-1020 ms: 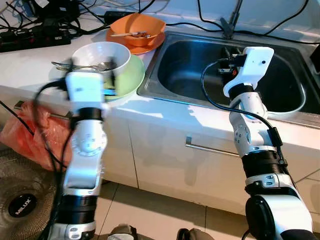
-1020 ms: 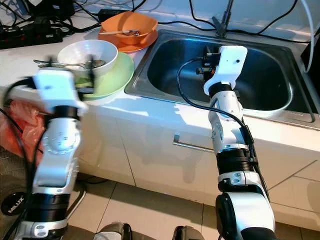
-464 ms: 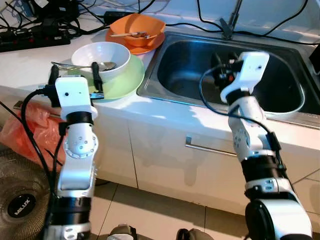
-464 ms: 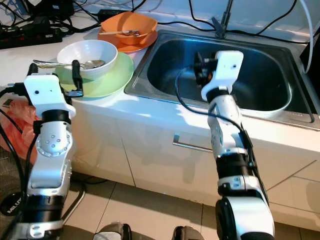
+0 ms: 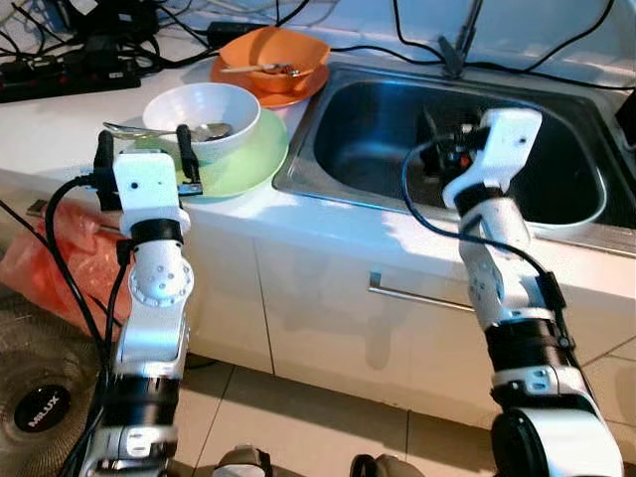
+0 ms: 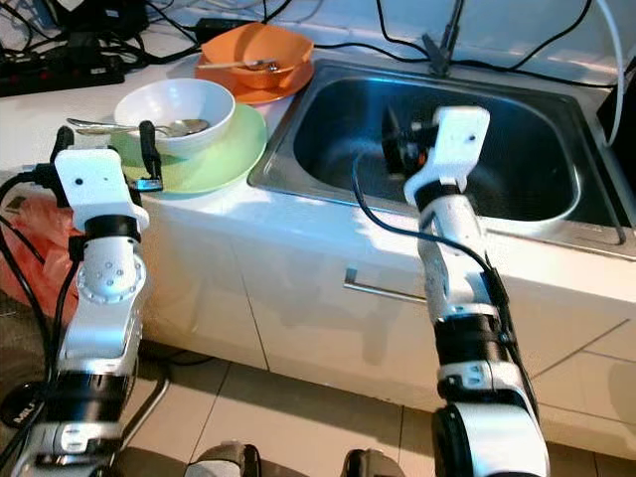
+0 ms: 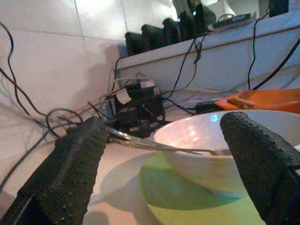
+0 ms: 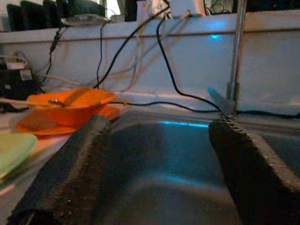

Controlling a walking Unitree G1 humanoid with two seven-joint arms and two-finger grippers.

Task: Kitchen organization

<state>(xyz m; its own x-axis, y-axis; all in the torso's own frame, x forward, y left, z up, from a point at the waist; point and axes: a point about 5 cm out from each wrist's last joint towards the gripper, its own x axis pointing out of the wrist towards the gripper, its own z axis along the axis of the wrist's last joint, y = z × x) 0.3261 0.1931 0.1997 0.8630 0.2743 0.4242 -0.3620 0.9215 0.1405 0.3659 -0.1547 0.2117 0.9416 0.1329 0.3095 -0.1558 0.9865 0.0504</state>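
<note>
A white bowl [image 5: 202, 107] with a spoon [image 5: 159, 131] across it sits on a light green plate [image 5: 253, 154] on the counter, left of the steel sink [image 5: 388, 109]. Behind them an orange bowl [image 5: 273, 52] holding cutlery rests on an orange plate [image 5: 303, 89]. My left gripper [image 5: 142, 134] is open at the counter's front edge, its fingers pointing at the white bowl [image 7: 211, 154] and green plate [image 7: 187, 201] without touching them. My right gripper [image 6: 394, 139] hangs open over the sink basin [image 8: 159, 164], empty.
Power strips and tangled cables [image 5: 70, 65] crowd the back left of the counter. A faucet [image 8: 236, 51] rises behind the sink. Below are a cabinet handle [image 5: 417, 295], a red plastic bag [image 5: 55, 268] and a floor fan [image 5: 40, 402].
My left arm has stopped swinging and settled slightly left, fingers now aimed at the white bowl. The right gripper has barely moved over the sink. The dishes have not moved.
</note>
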